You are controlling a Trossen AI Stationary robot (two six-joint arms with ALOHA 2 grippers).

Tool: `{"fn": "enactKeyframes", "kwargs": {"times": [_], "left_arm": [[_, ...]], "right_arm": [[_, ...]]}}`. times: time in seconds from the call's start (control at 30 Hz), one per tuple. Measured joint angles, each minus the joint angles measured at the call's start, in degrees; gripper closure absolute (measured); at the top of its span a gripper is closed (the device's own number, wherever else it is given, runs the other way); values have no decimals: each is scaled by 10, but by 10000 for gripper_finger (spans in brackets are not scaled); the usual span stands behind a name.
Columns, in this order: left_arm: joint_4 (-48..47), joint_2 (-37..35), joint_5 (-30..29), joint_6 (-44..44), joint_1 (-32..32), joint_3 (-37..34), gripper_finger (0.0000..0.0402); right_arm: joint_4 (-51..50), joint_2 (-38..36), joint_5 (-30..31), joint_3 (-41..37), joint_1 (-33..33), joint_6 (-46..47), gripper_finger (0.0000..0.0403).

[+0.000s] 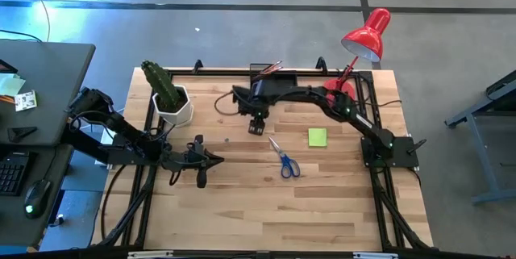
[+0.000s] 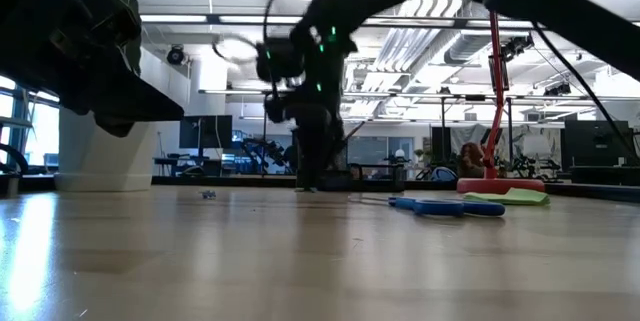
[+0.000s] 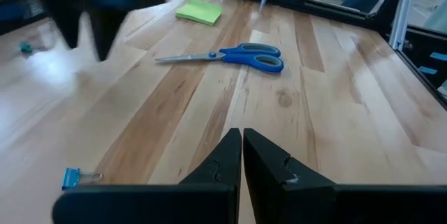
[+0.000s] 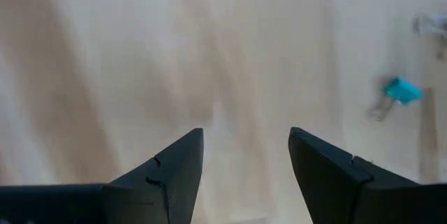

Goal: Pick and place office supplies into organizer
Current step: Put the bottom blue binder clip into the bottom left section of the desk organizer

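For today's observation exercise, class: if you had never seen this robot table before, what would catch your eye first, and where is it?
Probably the bright red desk lamp leaning over the table's far right corner, and the green cactus in its white pot at the far left. On the bare wood between the two dark arms lie blue-handled scissors near the middle and a lime-green square sticky-note pad just to their right.

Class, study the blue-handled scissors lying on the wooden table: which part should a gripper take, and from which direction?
Grip the blue-handled scissors at the pivot, where blades meet handles, descending from straight above. They lie flat and closed on the wooden table, so fingers should probably straddle that narrow neck across its width; the looped handles seem too wide.
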Motion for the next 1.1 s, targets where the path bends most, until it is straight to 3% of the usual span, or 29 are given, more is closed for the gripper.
{"fn": "enactKeyframes", "kwargs": {"times": [0.17,0.33,0.43,0.53,0.83,1.1], "left_arm": [[-10,0,-17,-24,0,0,394],[-10,0,-19,-32,0,0,394],[-10,-4,-1,-27,0,0,394],[-12,-8,10,-25,0,0,394],[-14,-89,37,33,-32,0,394],[-16,-113,11,58,-56,0,394]], "right_arm": [[50,-22,61,0,63,7,199],[212,-24,57,-24,119,42,199],[280,-24,90,-52,139,56,199],[326,-23,118,-67,137,88,199],[520,-19,123,-161,123,197,199],[572,-19,174,-198,139,231,199]]}}
